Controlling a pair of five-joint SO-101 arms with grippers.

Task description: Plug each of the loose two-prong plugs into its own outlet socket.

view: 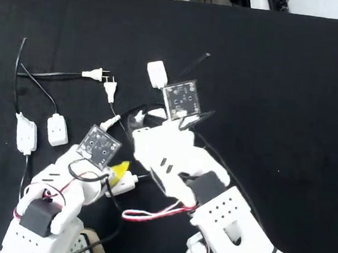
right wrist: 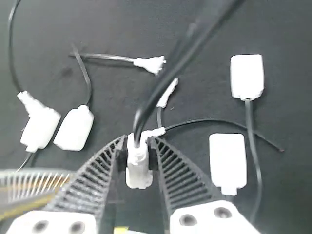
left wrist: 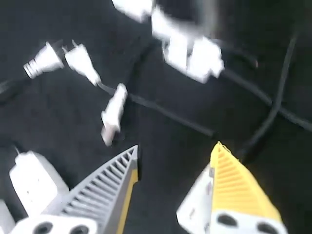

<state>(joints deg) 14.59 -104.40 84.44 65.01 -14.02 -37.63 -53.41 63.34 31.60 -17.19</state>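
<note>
Clamping one two-prong plug (right wrist: 136, 170) by its body in the right gripper (right wrist: 138, 142), near an outlet socket (right wrist: 227, 162), for prong alignment. Holding the left gripper (left wrist: 176, 147) part open, empty, over loose plugs (left wrist: 80, 61), ready.

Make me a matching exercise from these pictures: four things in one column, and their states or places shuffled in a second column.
Things
1. left hand
2. right hand
3. loose plug pair
4. two white sockets

States or places
A. shut on a white plug with a black cord
B. lying on the black table, prongs nearly meeting
C. open, nothing between its fingers
D. side by side, at the left in the high view

Pairs: 1-C, 2-A, 3-B, 4-D
</note>
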